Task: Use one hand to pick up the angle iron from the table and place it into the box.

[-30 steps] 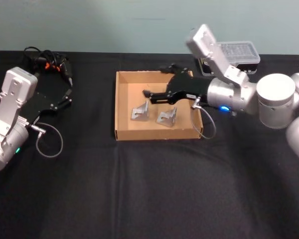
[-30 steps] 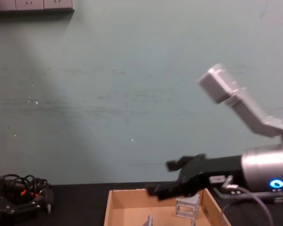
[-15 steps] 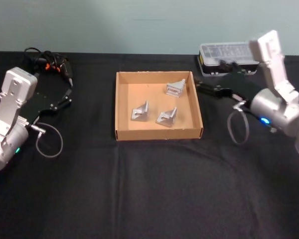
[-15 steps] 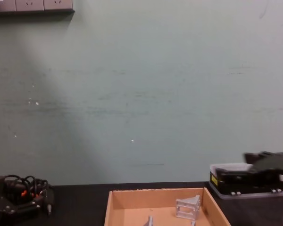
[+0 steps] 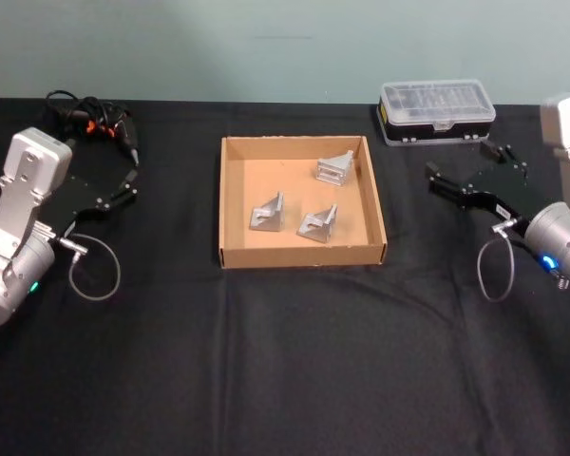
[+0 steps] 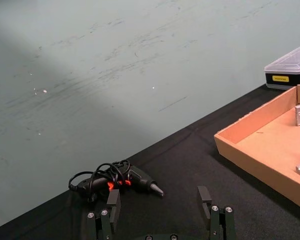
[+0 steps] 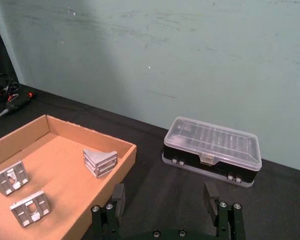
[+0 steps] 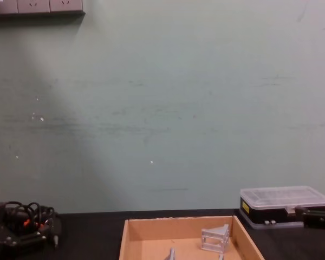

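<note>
Three brackets: three angle irons lie inside the box (image 5: 232, 204), none on the bare worktop (image 5: 294, 361). One (image 5: 335, 168) sits near the far right corner, one (image 5: 267, 214) left of middle, one (image 5: 318, 223) nearer the front wall. All three are apart from each other.
Box: open tan tray at mid-worktop, within reach of either arm, which suits a one-arm drop from above.
Right hand (image 5: 475, 180): released, holding nothing, fingers spread. It hangs over the worktop right of the box, in front of the case (image 5: 437, 109), well clear of the box wall.
Left hand (image 5: 123, 185): released too, parked at the left beside the glue gun and its tangled cord. Judged idle.
Task state: by how things lie, the placing looks done. I see no iron left to fetch.
Cut off: the chest view crops the box floor, so only the far iron (image 8: 215, 239) stands whole there. The other two show as tips.
Hard to tell: whether any iron leans on the box wall. The far one looks just beside the right wall, contact uncertain.
</note>
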You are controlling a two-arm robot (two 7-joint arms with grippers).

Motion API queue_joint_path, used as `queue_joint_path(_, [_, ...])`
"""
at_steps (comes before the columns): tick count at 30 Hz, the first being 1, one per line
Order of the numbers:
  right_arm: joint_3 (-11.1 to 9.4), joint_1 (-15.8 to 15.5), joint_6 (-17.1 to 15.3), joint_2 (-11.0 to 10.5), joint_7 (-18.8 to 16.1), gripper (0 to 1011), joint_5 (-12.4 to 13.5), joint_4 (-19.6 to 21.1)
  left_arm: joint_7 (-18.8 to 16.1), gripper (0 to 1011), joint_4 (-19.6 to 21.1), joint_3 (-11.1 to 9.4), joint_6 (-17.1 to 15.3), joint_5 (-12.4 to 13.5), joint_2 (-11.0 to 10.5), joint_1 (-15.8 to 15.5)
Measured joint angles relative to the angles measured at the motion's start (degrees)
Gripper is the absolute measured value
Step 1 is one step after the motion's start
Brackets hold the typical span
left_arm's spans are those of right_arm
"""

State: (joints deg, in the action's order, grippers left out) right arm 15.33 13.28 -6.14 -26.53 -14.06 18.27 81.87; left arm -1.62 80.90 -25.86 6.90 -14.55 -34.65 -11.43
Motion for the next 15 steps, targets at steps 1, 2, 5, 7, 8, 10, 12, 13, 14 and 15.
queue_joint_path(1, [0.0,0.0,0.0,0.0,0.0,1000,0.0,0.0,0.0,1000,0.0,0.0,0.0,0.0,0.0,0.0])
queue_joint_path(2, [0.0,0.0,0.0,0.0,0.0,1000,0.0,0.0,0.0,1000,0.0,0.0,0.0,0.0,0.0,0.0])
queue_joint_path(5, [0.0,0.1,0.0,0.0,0.0,1000,0.0,0.0,0.0,1000,0.0,0.0,0.0,0.0,0.0,0.0])
queue_joint_path(7, [0.0,0.1,0.0,0.0,0.1,1000,0.0,0.0,0.0,1000,0.0,0.0,0.0,0.0,0.0,0.0])
queue_joint_path(8, [0.1,0.1,0.0,0.0,0.1,1000,0.0,0.0,0.0,1000,0.0,0.0,0.0,0.0,0.0,0.0])
queue_joint_path(10, [0.1,0.1,0.1,-0.1,0.1,1000,0.0,0.0,0.0,1000,0.0,0.0,0.0,0.0,0.0,0.0])
queue_joint_path(12, [0.1,0.1,0.1,-0.1,0.1,1000,0.0,0.0,0.0,1000,0.0,0.0,0.0,0.0,0.0,0.0])
queue_joint_path(13, [0.1,0.1,0.1,-0.1,0.1,1000,0.0,0.0,0.0,1000,0.0,0.0,0.0,0.0,0.0,0.0])
queue_joint_path(14, [0.1,0.1,0.1,-0.1,0.1,1000,0.0,0.0,0.0,1000,0.0,0.0,0.0,0.0,0.0,0.0])
queue_joint_path(15, [0.1,0.1,0.1,-0.1,0.2,1000,0.0,0.0,0.0,1000,0.0,0.0,0.0,0.0,0.0,0.0])
